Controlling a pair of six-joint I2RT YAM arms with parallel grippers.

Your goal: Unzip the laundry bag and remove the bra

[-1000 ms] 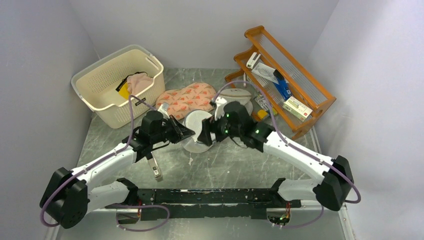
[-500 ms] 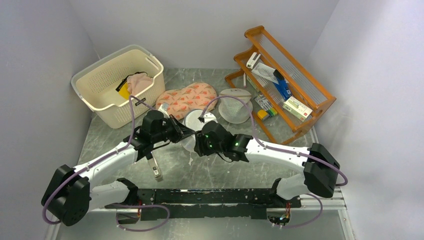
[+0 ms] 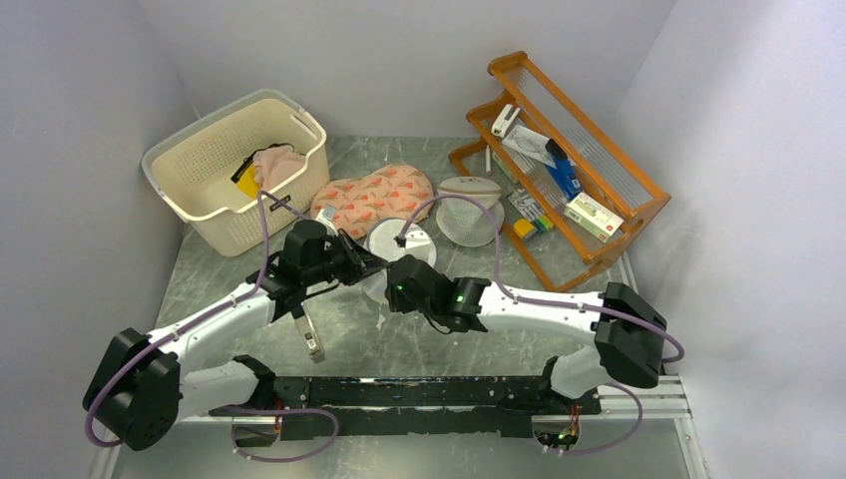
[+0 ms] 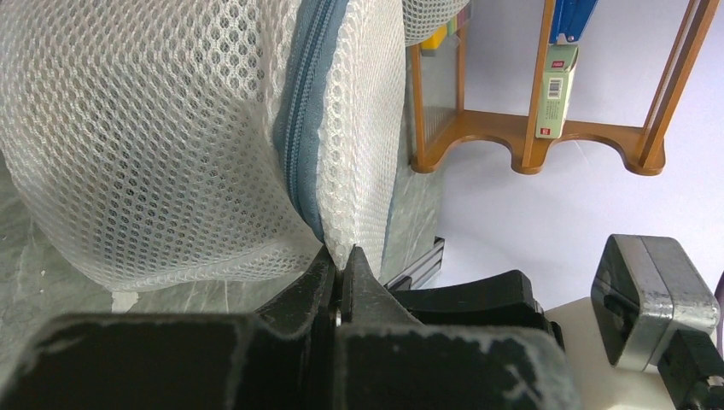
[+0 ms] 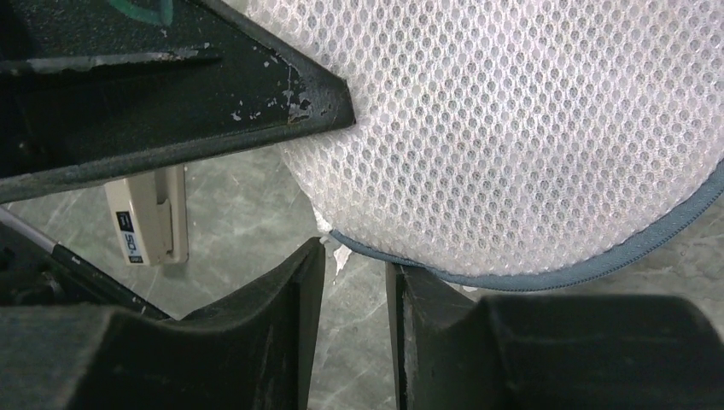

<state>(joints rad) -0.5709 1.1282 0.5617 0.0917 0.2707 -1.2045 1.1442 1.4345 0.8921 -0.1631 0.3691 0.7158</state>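
**Bag pinched at its seam, zip end just above the right jaws**

The laundry bag (image 3: 391,242) sits mid-table (image 3: 469,339) between our two arms, tipped up on its edge, not lying flat. Its blue-grey zip (image 4: 299,128) runs around the rim of the round face. From the left wrist, that zip rises nearly straight up from our fingertips.

The left gripper (image 4: 341,260) is clamped on the mesh right at the seam beside the zip and holds the bag up. The right gripper (image 5: 354,266) comes in low from the opposite side. Its jaws stand a little apart with nothing between them.

The bag's lower rim curves away above and to the right of those jaws. A small white mark on the table top shows by the rim. The right arm is therefore the one placed to take the pull, and we judge it needs a short move up onto that rim.

We cannot make out the zip slider. The mesh hides whatever is inside, and no bra shows. From above, both wrists cover the near half of the bag, so we cannot tell how far the zip is closed.
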